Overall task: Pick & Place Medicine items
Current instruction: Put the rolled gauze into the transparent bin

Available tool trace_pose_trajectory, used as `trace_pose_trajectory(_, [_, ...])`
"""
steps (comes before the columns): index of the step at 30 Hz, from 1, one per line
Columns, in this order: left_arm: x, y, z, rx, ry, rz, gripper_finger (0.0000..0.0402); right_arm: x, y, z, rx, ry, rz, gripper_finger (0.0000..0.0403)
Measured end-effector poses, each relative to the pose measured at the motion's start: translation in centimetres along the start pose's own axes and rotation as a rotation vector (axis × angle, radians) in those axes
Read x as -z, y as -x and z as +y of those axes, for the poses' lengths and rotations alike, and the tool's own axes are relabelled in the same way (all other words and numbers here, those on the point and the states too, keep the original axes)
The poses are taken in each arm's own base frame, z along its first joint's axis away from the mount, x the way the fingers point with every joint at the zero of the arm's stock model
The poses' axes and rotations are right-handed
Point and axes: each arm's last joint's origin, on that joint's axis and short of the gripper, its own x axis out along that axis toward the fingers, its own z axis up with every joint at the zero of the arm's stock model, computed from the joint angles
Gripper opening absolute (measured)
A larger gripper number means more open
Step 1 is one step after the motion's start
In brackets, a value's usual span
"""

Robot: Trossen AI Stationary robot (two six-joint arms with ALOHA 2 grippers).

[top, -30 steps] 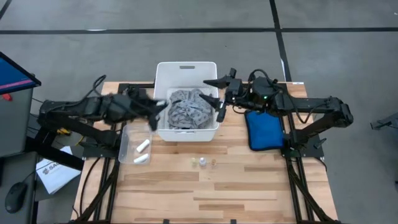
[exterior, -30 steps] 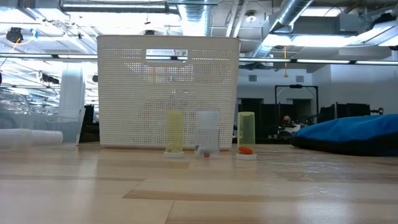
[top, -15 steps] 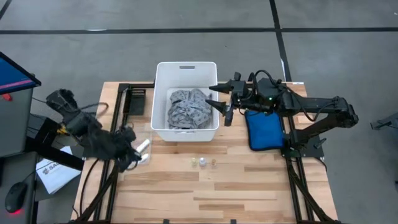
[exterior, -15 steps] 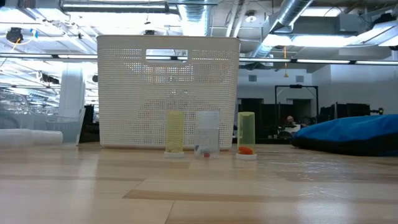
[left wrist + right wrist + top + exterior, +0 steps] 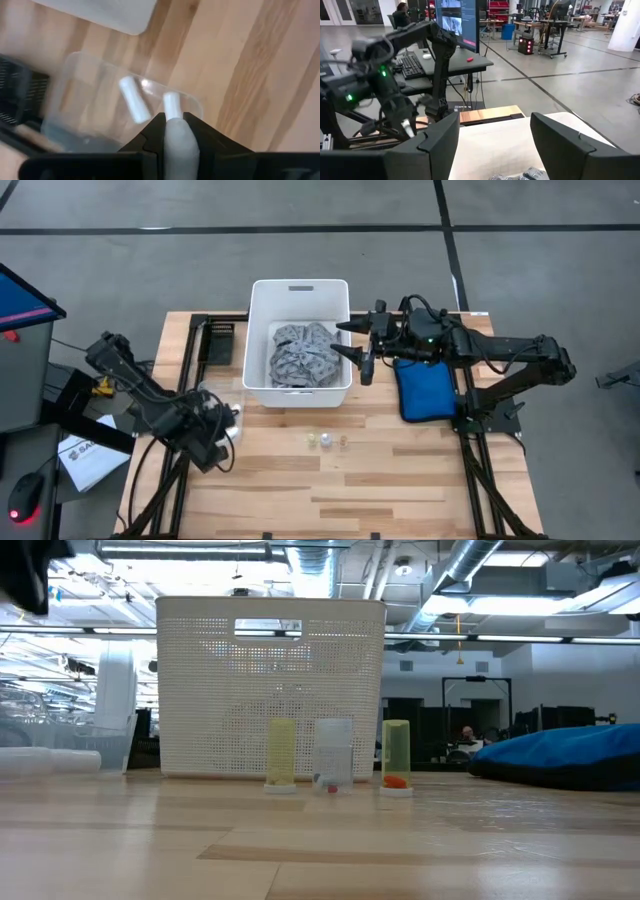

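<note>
My left gripper (image 5: 216,434) (image 5: 174,119) is low over the clear plastic tray (image 5: 75,115) at the table's left and is shut on a white tube. Two other white tubes lie flat in the tray. Three small vials (image 5: 326,442) stand upright on the wood in front of the white bin (image 5: 262,300); in the low view they are yellow (image 5: 281,753), clear (image 5: 333,752) and green-yellow (image 5: 396,752). My right gripper (image 5: 357,346) (image 5: 492,150) is open and hovers above the bin's right wall. My left gripper pinches a white tube (image 5: 174,137) between its two fingers, coming from above and pointing down. The tube lies along the fingers. Its free end (image 5: 171,101) sticks out past the fingertips over the tray; whether it touches the tray I cannot tell.
The bin holds a grey patterned cloth (image 5: 304,352). A blue padded pouch (image 5: 425,388) lies right of the bin, under the right arm. Bare wood (image 5: 350,490) stretches along the table's near side. A monitor (image 5: 25,298) and papers (image 5: 85,455) sit off the left edge.
My left arm has swung away from the bin's left wall toward the table's near-left and come down over the clear tray. Its dark body now shows at the low view's top left corner. The right arm has shifted only slightly.
</note>
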Motion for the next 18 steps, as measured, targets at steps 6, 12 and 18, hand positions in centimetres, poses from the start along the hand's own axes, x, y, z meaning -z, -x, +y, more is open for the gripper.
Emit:
trace_pose_trajectory(6, [2.1,-3.7,0.2,-0.05,-0.035,0.083,0.0048,0.1,0.0,0.0,0.0,0.002,0.007,0.024])
trace_pose_trajectory(12, [3.9,-6.6,1.0,-0.132,-0.072,0.133,0.0059,0.2,0.0,0.0,0.0,-0.004,0.017,0.024])
trace_pose_trajectory(18, [4.5,-8.0,0.8,-0.102,-0.087,0.128,0.0083,0.3,0.0,0.0,0.001,-0.028,0.026,0.024])
